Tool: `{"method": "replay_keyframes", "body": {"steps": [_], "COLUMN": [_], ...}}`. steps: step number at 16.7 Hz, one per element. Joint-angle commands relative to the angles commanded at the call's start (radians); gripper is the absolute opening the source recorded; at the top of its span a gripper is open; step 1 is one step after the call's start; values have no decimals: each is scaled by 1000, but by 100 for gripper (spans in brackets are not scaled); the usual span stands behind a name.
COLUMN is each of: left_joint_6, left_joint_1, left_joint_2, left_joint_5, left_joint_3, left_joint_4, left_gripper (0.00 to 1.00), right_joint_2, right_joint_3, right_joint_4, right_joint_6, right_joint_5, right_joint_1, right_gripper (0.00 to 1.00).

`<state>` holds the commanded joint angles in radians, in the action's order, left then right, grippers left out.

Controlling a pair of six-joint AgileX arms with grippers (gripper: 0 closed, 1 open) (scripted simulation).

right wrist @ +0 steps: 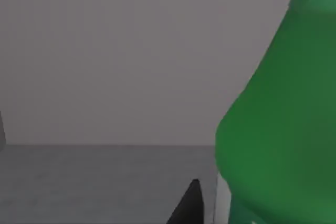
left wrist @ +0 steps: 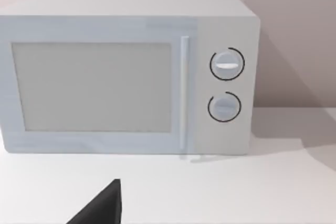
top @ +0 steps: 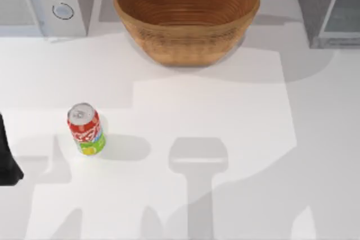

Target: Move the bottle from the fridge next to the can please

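The green bottle (right wrist: 278, 129) looms very close in the right wrist view, standing on the grey floor of the fridge (right wrist: 94, 182) in front of its pale back wall. A dark part of my right gripper (right wrist: 186, 205) sits just beside the bottle's base. From above, the fridge (top: 318, 4) is the dark grey cabinet with a glassy door at the back right corner. The red can (top: 86, 129) stands upright on the left half of the table. My left arm (top: 7, 161) is parked at the table's left edge, a little left of the can.
A large woven basket (top: 185, 15) sits at the back centre. A white microwave (top: 48, 1) with two round knobs (left wrist: 227, 85) fills the back left corner, and the left wrist camera faces it. Bare white table (top: 225, 139) spreads between the can and the fridge.
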<state>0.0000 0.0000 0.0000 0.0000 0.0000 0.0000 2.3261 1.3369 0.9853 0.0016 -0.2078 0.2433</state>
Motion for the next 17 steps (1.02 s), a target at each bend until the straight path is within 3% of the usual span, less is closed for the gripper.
{"method": "replay_keyframes", "body": {"steps": [4,5,17], "left_joint_6": [0,0,0], "left_joint_1": [0,0,0], "left_joint_2": [0,0,0], "left_joint_5": [0,0,0], "left_joint_3": [0,0,0], "left_joint_4": [0,0,0], "left_gripper": [100,100,100], "right_joint_2": [0,0,-51], "right_joint_3": [0,0,13], "right_joint_4": [0,0,-65], "right_joint_6": [0,0,2], "right_joint_5": [0,0,0], "right_joint_1": [0,0,4], "right_gripper": [2,0,0]}}
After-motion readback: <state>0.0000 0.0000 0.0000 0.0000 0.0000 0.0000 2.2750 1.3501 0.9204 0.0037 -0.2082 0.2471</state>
